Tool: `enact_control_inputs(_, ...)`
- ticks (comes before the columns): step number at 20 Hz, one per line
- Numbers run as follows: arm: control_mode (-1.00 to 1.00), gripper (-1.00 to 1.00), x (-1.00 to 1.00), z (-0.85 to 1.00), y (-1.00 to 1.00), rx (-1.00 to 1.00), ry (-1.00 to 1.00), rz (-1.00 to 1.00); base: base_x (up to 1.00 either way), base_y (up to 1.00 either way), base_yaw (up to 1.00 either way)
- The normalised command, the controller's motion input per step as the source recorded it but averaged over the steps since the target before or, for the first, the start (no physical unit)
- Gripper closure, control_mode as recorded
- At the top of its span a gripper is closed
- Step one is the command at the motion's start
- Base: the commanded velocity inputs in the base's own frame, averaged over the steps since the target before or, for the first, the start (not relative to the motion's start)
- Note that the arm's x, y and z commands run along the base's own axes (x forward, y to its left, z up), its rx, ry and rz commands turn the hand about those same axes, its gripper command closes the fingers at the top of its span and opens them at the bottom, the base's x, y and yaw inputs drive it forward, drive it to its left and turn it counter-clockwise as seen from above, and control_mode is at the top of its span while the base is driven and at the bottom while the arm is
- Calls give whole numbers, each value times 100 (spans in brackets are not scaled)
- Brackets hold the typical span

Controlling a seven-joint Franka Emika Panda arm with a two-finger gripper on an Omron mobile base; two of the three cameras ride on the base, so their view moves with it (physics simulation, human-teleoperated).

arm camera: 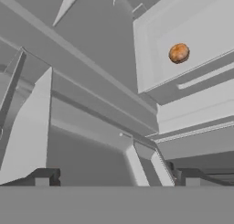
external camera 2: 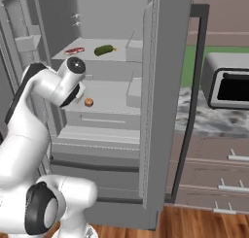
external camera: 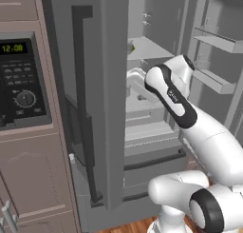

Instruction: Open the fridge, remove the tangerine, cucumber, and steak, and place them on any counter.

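The fridge (external camera 2: 165, 86) stands with its doors swung open, shelves showing. On an upper shelf lie the steak (external camera 2: 74, 50) and, to its right, the cucumber (external camera 2: 104, 49). The tangerine (external camera 2: 89, 102) rests alone on the shelf below. My arm reaches into the fridge, with its wrist just left of the tangerine and a little above it. In the hand view my gripper (arm camera: 119, 177) is open, its tips wide apart with nothing between them. There the tangerine (arm camera: 178, 53) sits far off at the upper right. The counter (external camera 2: 209, 120) runs to the right of the fridge.
A toaster oven (external camera 2: 228, 86) stands on the counter, above drawers with silver handles (external camera 2: 233, 186). A built-in oven with a black control panel (external camera: 21, 84) is left of the fridge. The open left door (external camera: 109, 84) and the right door's shelves (external camera: 216, 42) flank my arm.
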Motion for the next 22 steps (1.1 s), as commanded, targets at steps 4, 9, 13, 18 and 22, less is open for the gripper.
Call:
enact_control_inputs(4, -100, -100, -45, -7, 41, 0, 0, 0, 0, 0, 0)
enact_control_inputs(9, -100, -100, -65, -7, 44, 0, 1, 2, 0, 0, 0)
enact_control_inputs(13, -100, -100, -62, -3, 62, 0, 2, 4, 0, 0, 0)
enact_control_inputs(18, -100, -100, -24, 13, 17, -1, 0, 0, 0, 0, 0)
enact_control_inputs(22, -100, -100, -53, 34, -94, -4, 0, -9, 0, 0, 0)
